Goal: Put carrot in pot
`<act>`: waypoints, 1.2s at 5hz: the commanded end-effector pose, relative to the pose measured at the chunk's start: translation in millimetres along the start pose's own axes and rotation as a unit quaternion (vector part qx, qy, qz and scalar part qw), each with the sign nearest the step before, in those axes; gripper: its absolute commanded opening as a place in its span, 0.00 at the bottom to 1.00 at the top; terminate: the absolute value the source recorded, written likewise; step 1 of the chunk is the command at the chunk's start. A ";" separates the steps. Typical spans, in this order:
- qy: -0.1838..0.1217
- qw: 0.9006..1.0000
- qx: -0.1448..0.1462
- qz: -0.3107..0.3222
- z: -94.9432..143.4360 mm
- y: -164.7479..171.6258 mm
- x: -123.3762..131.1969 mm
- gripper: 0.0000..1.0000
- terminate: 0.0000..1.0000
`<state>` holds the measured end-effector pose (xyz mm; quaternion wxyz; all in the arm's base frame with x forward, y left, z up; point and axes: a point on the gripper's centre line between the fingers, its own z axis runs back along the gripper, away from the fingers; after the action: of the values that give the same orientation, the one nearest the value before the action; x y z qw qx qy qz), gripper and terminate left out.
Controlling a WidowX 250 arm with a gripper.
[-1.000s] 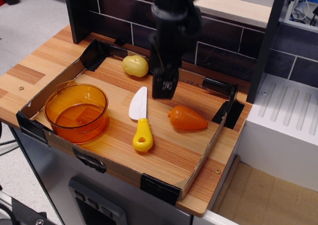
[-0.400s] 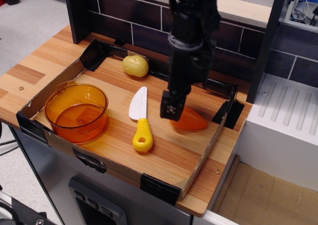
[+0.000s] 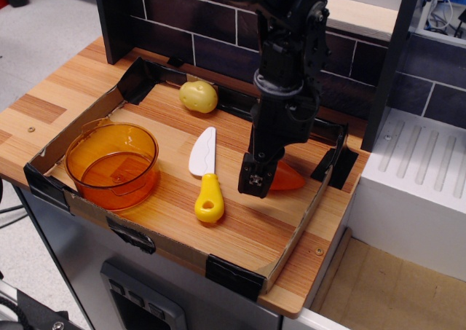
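The pot [image 3: 112,164] is see-through orange, glowing amber where light passes through its wall. The carrot [image 3: 288,177] is a solid, deeper orange. The knife [image 3: 204,171] has a white blade and a bright yellow handle. The potato [image 3: 199,96] is pale yellow. The counter [image 3: 44,104] is light wood with streaks of tan and reddish brown running along the grain. The tray [image 3: 182,257] rim is brown cardboard with black tape at its corners. The arm and end effector [image 3: 256,183] are black. The back wall [image 3: 328,75] shows dark brick tiles with pale grout lines.
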<state>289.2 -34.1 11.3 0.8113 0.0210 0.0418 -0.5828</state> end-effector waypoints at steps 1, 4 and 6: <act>-0.004 1.000 0.002 0.020 3.3 -0.6 -8.9 0.00 0.00; -0.070 0.992 0.069 0.076 54.8 3.3 -32.0 0.00 0.00; -0.076 0.979 0.115 0.153 88.0 -11.0 -98.8 0.00 0.00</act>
<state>263.4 40.3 98.9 0.8884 0.0651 -0.0697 -0.4490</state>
